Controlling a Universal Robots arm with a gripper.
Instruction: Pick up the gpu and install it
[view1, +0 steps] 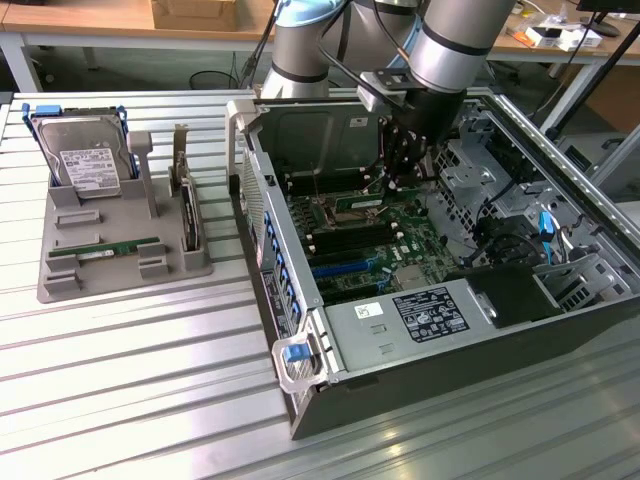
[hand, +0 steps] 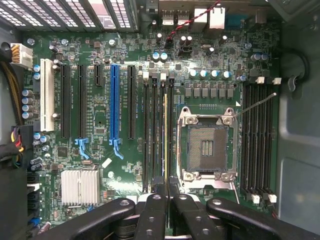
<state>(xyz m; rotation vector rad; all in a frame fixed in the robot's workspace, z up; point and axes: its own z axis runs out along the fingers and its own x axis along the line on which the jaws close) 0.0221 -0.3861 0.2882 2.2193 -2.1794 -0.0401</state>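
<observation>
1 PC case (view1: 420, 330), 1 hard drive (view1: 85, 160), 2 green sticks (view1: 115, 247) (hand: 164, 135).

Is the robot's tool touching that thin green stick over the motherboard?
Touching. In the wrist view the tool is shut on the end of the green stick, with no gap on either side.

Open computer case (view1: 420, 330) on a slatted table (view1: 120, 380), parts tray (view1: 120, 250) beside it toward the exterior view's left, hard drive (view1: 85, 160) upright in the tray's rear, gripper (view1: 400, 175) over the motherboard (view1: 360, 250), green stick held edge-on above the slots beside the processor socket (hand: 207, 145)
</observation>
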